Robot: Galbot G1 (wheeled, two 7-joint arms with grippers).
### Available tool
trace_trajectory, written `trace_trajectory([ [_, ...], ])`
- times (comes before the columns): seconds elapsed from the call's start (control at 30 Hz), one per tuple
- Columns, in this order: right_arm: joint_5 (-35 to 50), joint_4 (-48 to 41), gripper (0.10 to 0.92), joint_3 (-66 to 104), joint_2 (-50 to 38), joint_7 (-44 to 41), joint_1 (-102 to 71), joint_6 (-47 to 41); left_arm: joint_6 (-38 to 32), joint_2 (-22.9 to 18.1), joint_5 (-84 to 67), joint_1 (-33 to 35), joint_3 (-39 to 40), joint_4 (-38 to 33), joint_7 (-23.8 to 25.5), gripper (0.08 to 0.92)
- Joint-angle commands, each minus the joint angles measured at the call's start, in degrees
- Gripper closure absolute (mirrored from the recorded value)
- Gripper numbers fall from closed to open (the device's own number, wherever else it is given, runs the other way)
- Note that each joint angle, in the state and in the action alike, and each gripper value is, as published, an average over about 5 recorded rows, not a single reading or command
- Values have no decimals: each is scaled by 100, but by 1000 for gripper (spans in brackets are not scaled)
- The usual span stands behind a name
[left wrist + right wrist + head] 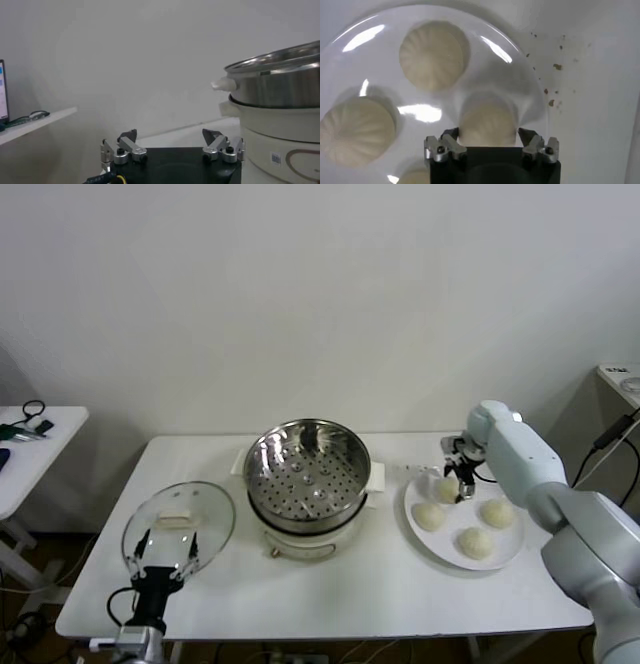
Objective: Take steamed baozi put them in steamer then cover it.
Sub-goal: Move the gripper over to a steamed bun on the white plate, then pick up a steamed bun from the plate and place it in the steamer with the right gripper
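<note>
Four cream-white baozi lie on a white plate at the right of the table: one at the far left, one at the near left, one at the far right and one at the front. My right gripper is open, low over the far-left baozi, with its fingers on either side of the bun. The steel steamer stands empty in the middle on its white pot base. The glass cover lies flat to its left. My left gripper is open and empty at the cover's near edge.
A white side table with small items stands at the far left. Brown crumbs lie on the table beside the plate. Pale handles stick out at the sides of the pot base.
</note>
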Motion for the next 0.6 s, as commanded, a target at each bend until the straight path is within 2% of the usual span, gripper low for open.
trace_trajectory([
  [0.03, -126, -78, 277, 60, 48, 1, 2, 22, -8, -10, 1, 14, 2, -8, -3, 177],
  [0.37, 5, 154, 303, 77, -61, -100, 43, 186, -2, -16, 19, 19, 9, -26, -6, 177],
  [0.6, 1242, 1166, 311, -947, -602, -464, 421, 359, -19, -5, 8, 63, -22, -36, -9, 177],
])
